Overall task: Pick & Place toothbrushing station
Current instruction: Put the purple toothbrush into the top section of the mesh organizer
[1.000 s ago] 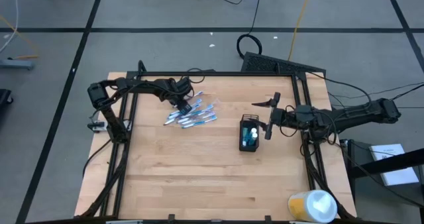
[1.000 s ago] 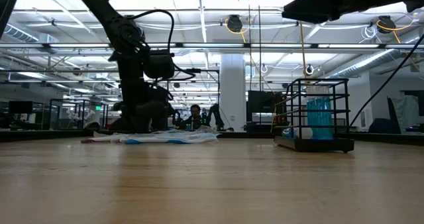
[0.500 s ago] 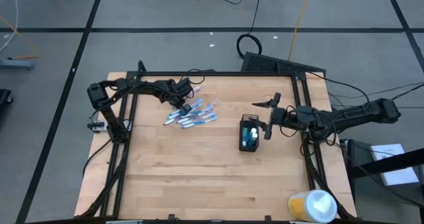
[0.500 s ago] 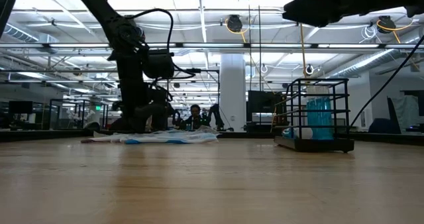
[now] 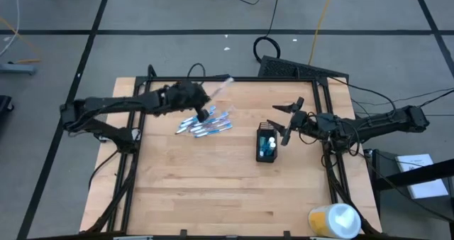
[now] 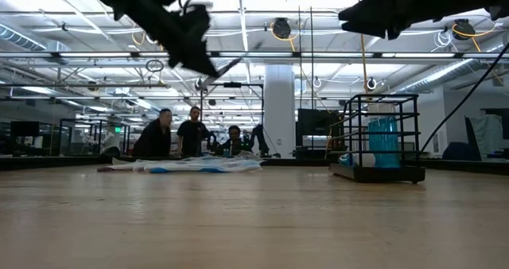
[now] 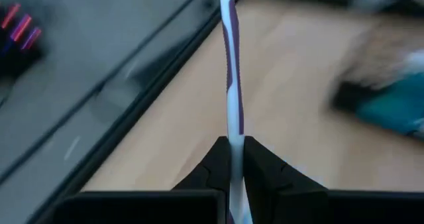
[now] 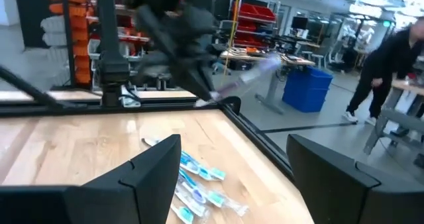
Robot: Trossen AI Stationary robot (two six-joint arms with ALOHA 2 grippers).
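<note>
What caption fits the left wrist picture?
Left tool shut on one toothbrush, lifted above the wooden table.

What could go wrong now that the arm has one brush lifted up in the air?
The left tool pinches the thin purple-and-white toothbrush at one end only, so it might swing or slip. The small black wire-mesh cup already holds items, so the brush could catch its rim. The open right tool hovers beside that cup; the arms might bump.
</note>
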